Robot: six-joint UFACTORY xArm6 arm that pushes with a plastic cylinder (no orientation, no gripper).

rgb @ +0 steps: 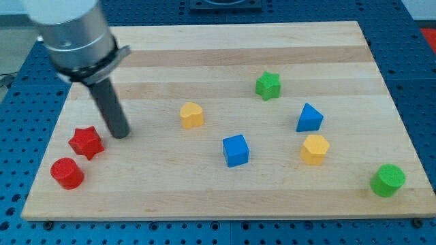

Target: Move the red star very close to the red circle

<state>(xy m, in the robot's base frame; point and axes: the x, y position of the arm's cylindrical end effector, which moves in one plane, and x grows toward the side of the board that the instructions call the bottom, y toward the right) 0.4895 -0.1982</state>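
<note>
the red star [86,142] lies near the tabletop's lower left corner, flat on the wood, with the red circle [67,173] just below it and a little toward the view's left; the two look close together, though i cannot tell whether their edges touch. my tip [120,133] rests just to the view's right of the star and slightly above it, with a thin strip of wood showing between them. there are no fingers on this arm, only the straight dark rod, so nothing is held or clamped. the rod rises up and to the view's left into a broad grey cylinder that fills the top left corner.

further out, a yellow block [192,115] sits toward the middle, its shape hard to make out. a blue cube [236,150] lies below and to the right of it. a green star [268,85] is up toward the view's top, right of centre. a blue triangular block [309,118] sits to the right, with a yellow hexagon-like block [315,149] just beneath it. a green circle [387,180] stands alone near the lower right corner.

the tabletop [225,47] is a pale wooden board with lighter and darker strips running across. it lies on a blue perforated surface [422,82] that shows on all sides.
</note>
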